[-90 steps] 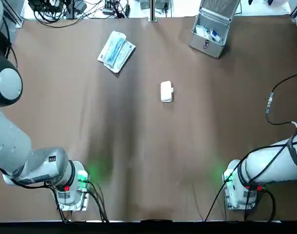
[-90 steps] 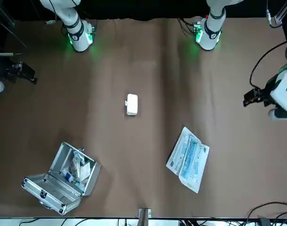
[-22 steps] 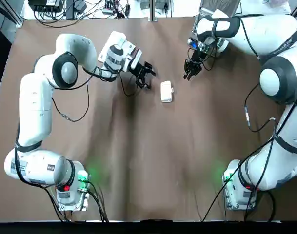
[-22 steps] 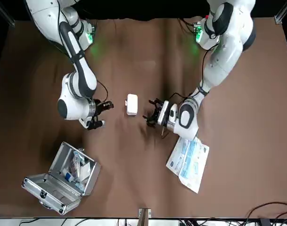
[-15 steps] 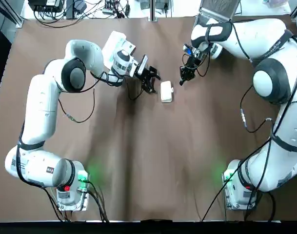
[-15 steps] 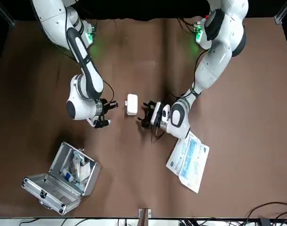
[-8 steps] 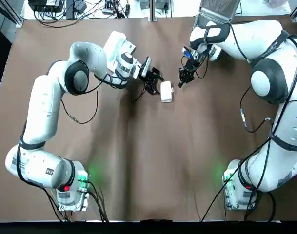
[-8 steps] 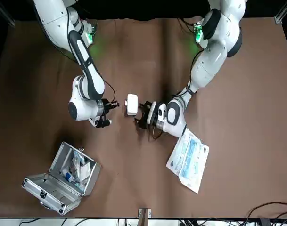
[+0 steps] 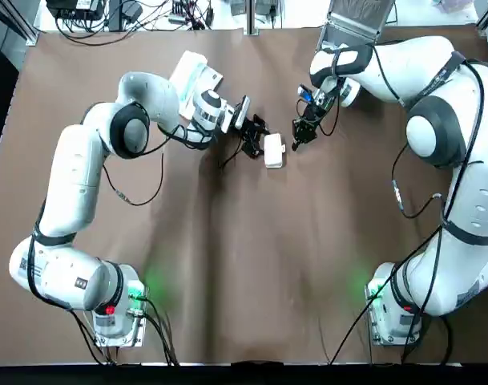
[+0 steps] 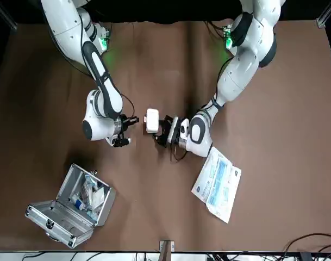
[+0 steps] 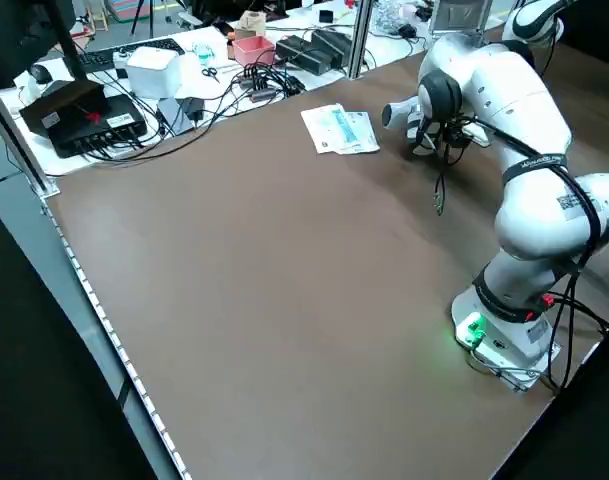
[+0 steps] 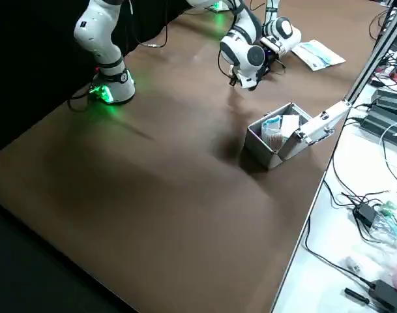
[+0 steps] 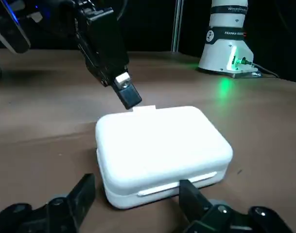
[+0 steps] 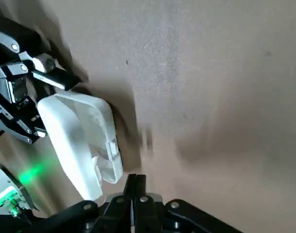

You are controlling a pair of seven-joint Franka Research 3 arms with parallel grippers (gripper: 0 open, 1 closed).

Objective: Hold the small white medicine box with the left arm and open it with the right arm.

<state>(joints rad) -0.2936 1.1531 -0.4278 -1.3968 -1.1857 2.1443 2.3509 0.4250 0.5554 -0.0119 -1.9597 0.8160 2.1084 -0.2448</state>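
The left gripper's (image 9: 258,138) fingers (image 13: 83,191) were spread wide at the near corners of the small white medicine box (image 9: 273,150); contact was unclear. The right gripper (image 9: 297,138) was pinched closed, its tip just beside the box's latch tab (image 13: 144,108). The box, smooth glossy plastic with rounded corners, lay flat mid-table (image 9: 227,257), nearer the far edge.

In the left side view the small white plastic medicine box (image 9: 273,150) is hidden behind the left arm's wrist, and in the right side view it cannot be picked out between the two wrists. The left gripper (image 13: 136,184) is cut off by its wrist picture's edge — only two fingertips show. Whether the right gripper (image 14: 136,182) touches the box's latch tab cannot be told. Overhead, the open silver metal case (image 9: 357,18) is cropped at its lid — its contents hidden behind the right arm.
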